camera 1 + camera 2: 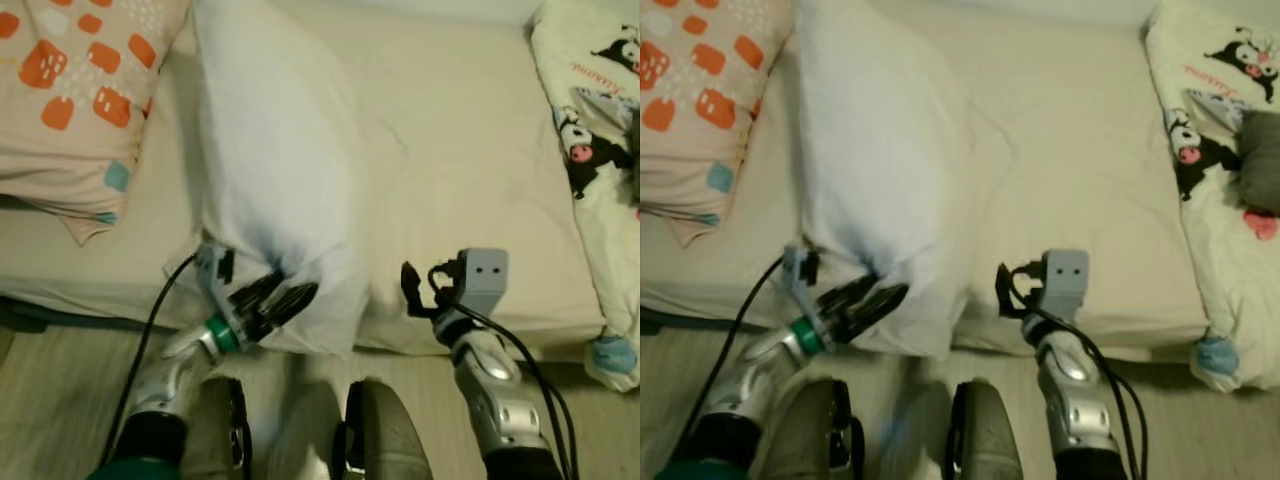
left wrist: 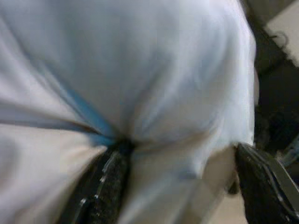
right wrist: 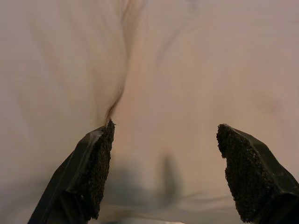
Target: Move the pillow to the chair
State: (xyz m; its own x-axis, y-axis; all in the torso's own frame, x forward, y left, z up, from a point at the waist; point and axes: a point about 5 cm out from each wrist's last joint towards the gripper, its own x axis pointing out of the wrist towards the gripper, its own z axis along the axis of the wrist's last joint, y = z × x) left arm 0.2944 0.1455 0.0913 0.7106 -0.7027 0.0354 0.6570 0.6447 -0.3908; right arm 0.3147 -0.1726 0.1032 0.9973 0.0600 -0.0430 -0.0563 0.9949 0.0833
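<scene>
White pillow on bed, left tool open against its corner

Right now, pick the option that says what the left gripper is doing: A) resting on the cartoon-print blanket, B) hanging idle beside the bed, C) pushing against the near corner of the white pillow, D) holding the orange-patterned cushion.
C: the left gripper has its black fingers spread open against the bunched near corner of the white pillow at the edge of the bed.
</scene>
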